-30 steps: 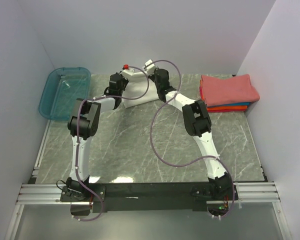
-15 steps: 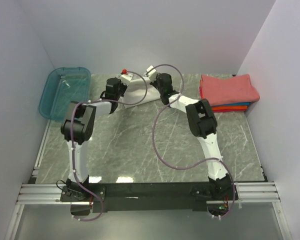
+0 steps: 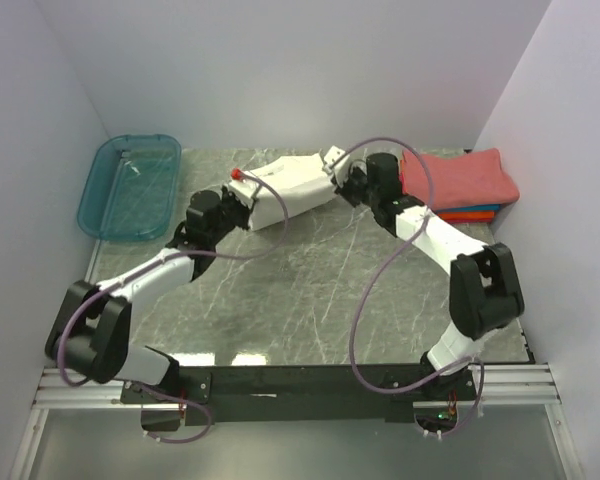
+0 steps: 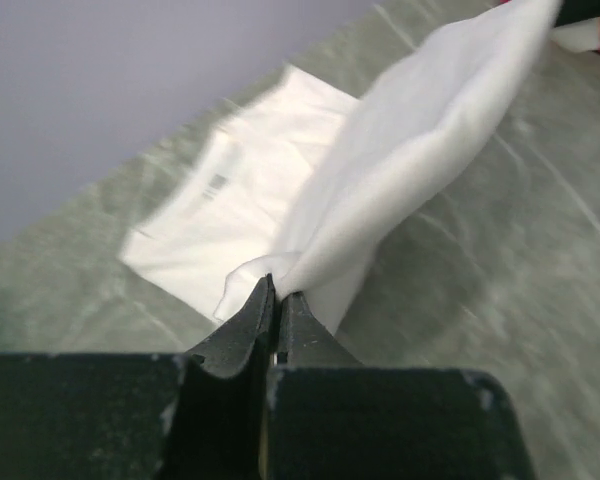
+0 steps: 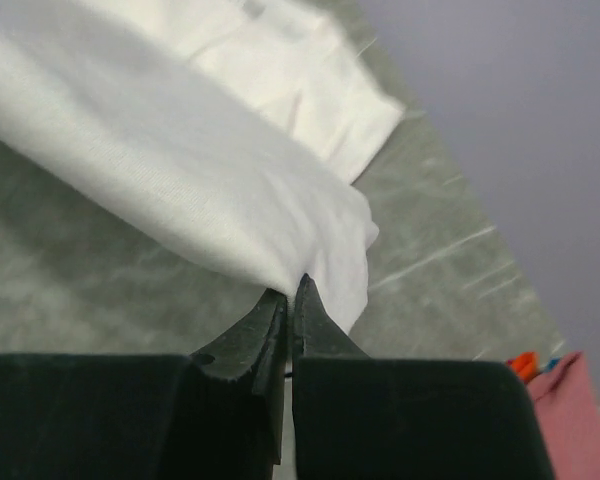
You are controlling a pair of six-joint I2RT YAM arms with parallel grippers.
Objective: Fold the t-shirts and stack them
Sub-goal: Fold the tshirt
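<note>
Right now the white tee (image 3: 290, 182) is slung between the two arms over the far middle of the grey marbled worktop (image 3: 310, 290), part of it lifted and part lying on the stone. The left fingers (image 4: 242, 325) are pressed together on a bunched edge at the tee's left end, with cloth gathered right at their tips. In the left wrist view the raised fold climbs away from them toward the upper right, and a flatter layer of the same tee lies spread on the worktop behind it. The right fingers (image 5: 248, 340) are likewise pinched tight on the opposite edge, where the cloth drapes over their tips, and more of the tee lies flat beyond. Seen from above, the tee runs as a slanted band from the left wrist up to the right wrist. Near the far right corner sits a stack of folded shirts, with the coral-red tee (image 3: 460, 175) on top and the orange tee (image 3: 445, 216) and blue tee (image 3: 485, 209) showing only as thin edges beneath it. The right wrist is just beside the stack's left edge. A teal bin (image 3: 130, 185) sits at the far left, apart from the white tee.
</note>
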